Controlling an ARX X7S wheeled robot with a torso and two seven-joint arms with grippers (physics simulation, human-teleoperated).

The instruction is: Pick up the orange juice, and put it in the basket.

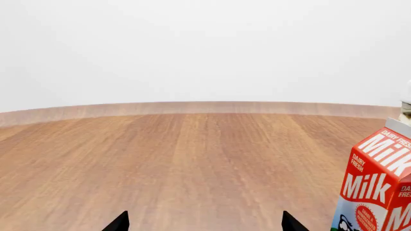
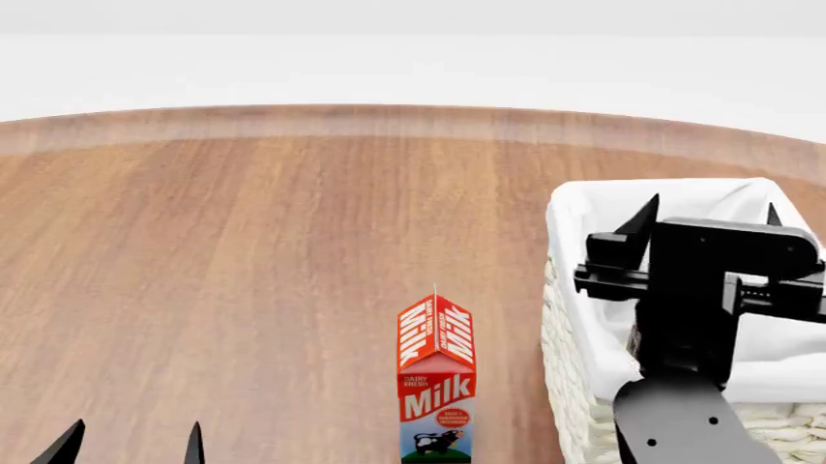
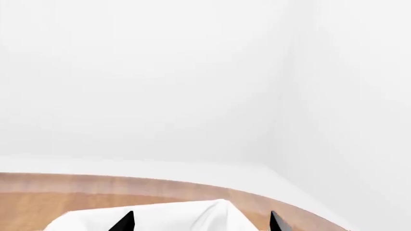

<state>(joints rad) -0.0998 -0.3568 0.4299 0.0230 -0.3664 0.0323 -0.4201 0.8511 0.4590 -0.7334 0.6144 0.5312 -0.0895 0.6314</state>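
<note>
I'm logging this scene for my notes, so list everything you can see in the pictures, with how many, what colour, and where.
milk carton: one, red and white with a cow picture, upright on the table, just left of the basket in the head view.
basket: one, cream woven wicker with a white cloth liner, at the table's right side; what lies inside is hidden by the right arm.
table: one, brown wood grain with a curved far edge, under everything.
wall: white, plain, behind the table.
orange juice: none in view in any picture.
left gripper: one, black, fingers apart, low at the near left, holding nothing.
right gripper: one, black, fingers apart, above the basket, holding nothing.
</note>
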